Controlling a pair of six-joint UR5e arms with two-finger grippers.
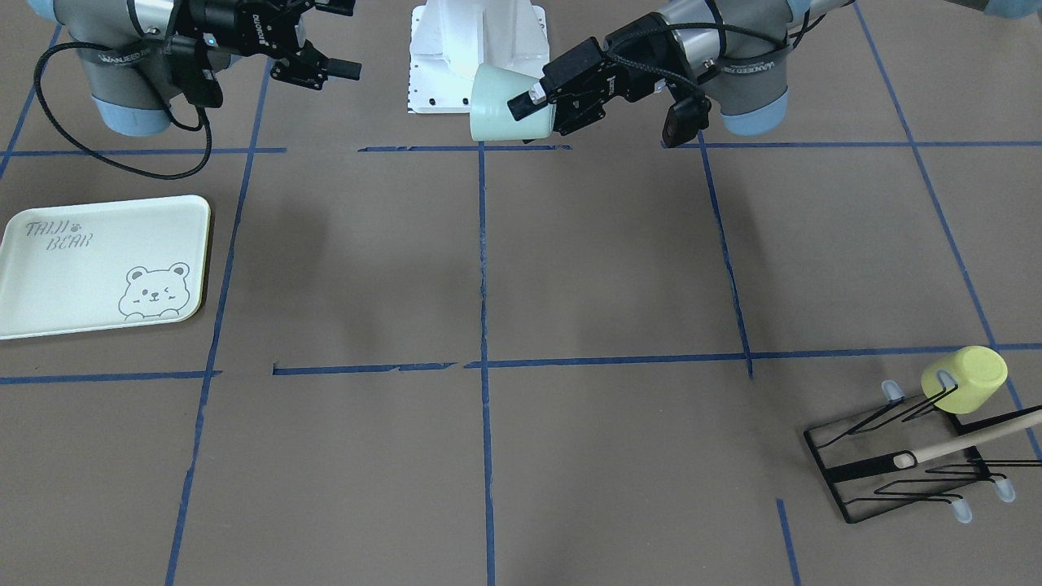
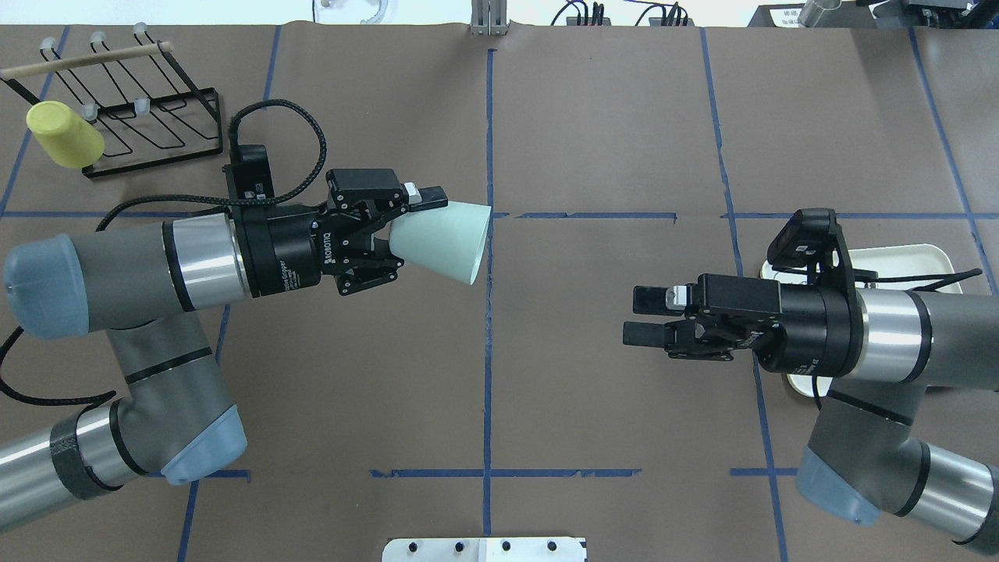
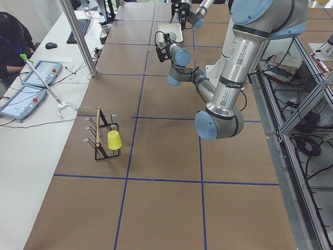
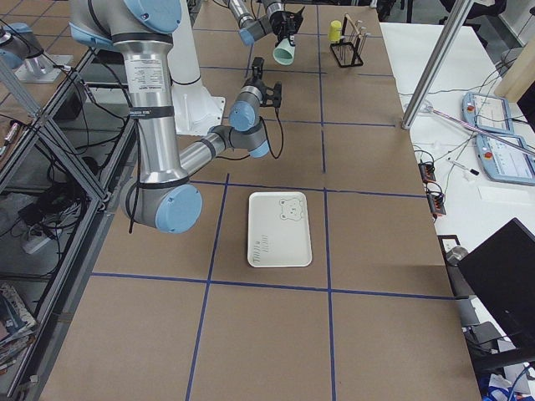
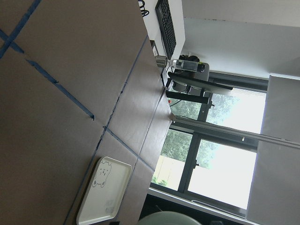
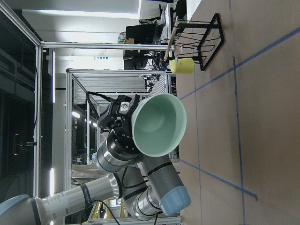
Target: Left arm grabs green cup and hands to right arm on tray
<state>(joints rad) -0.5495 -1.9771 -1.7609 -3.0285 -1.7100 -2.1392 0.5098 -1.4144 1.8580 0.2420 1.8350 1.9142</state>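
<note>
The left claw (image 2: 407, 231) is clamped on the narrow base end of the green cup (image 2: 446, 240) and holds it in the air above the surface (image 2: 609, 406), beside the central blue tape line (image 2: 488, 140). From that grip the cup's long axis runs nearly level and straight out of the claw toward the other arm, wide mouth leading; the right wrist view looks almost directly into that open mouth (image 6: 157, 124). Across the gap, the right claw (image 2: 644, 315) points back at the cup with its jaws parted and nothing between them. It is well apart from the cup and set somewhat nearer the robot's base, so the two are not lined up. Judging by this, the hand-over turns on closing that sideways gap and correcting the offset, with the right claw meeting the cup at its wide end. The tray (image 2: 909, 261) lies flat under the wrist of the right arm (image 2: 897, 336), well apart from the cup.
</note>
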